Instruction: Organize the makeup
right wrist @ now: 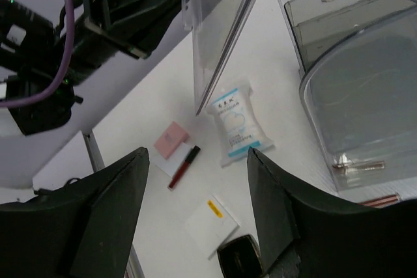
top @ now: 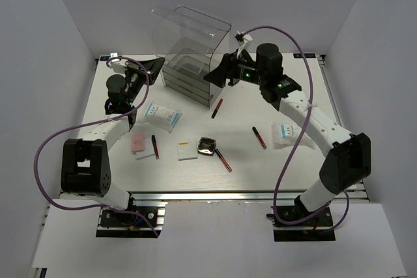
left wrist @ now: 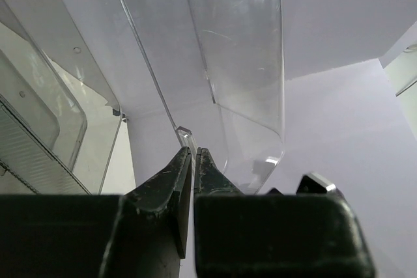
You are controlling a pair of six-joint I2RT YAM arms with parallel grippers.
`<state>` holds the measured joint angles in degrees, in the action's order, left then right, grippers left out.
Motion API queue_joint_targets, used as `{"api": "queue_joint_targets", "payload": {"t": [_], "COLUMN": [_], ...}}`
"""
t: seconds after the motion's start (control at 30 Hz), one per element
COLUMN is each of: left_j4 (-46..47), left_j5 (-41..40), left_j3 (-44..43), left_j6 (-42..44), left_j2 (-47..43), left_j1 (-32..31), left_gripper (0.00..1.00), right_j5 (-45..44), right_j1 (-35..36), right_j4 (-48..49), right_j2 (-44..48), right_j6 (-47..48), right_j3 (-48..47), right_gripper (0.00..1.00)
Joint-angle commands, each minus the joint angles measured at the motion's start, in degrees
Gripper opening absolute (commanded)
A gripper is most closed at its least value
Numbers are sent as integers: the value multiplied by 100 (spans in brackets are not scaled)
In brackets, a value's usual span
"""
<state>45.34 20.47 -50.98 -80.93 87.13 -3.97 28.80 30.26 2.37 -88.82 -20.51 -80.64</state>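
The makeup lies on the white table (top: 287,174). It includes two blue-printed packets (top: 163,116) (top: 285,133), a pink pad (top: 137,141), a white pad (top: 187,151), a black compact (top: 207,146) and dark-red sticks (top: 155,146) (top: 223,159) (top: 259,137) (top: 217,108). My left gripper (top: 155,68) is at the clear box's left side, shut on a thin edge of its raised clear lid (left wrist: 189,138). My right gripper (top: 218,73) is open and empty at the box's right side, above the table. Its view shows a packet (right wrist: 239,125), the pink pad (right wrist: 171,139), a stick (right wrist: 184,166), the white pad (right wrist: 212,224) and the compact (right wrist: 241,258).
The tall clear drawer box (top: 189,73) stands at the back middle, its curved lid (top: 192,27) lifted above it. The box also fills the right of the right wrist view (right wrist: 365,96). Grey walls close the table on the left, back and right.
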Motion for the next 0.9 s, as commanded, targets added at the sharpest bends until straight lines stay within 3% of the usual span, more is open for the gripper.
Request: {"api": "queue_joint_targets", "payload": {"t": [0.0,0.4,0.63,0.73,0.77,0.87], "left_j4": [221,159,-156,-552,-709,-1395], "left_j5": [36,36,-60,-174,-253,-490], "left_j3": [-202,-281,-298,-342,-395,-439], "left_j6": [-37,-37,7,191,269,725], "left_j2": [-249,-320,-442,-670,-750,-1170], "left_j1": [1,10,63,107,124,177], "left_gripper": [0,0,0,20,34,54], "right_j5": [3,-489,-322,-261,-234,-199], "right_j1": [102,226,235,235,235,235], "right_j4": [667,826,1300,1511,1573,1740], "right_j2": [-311,-1287,-1402,-1375,-1367,-1332], "right_j6": [-866,-1552,-1737,-1815,-1842,-1947], "right_j3": [-574,-1568,-1587,-1569,-1560,-1569], "right_gripper": [68,63,31,21,19,16]}}
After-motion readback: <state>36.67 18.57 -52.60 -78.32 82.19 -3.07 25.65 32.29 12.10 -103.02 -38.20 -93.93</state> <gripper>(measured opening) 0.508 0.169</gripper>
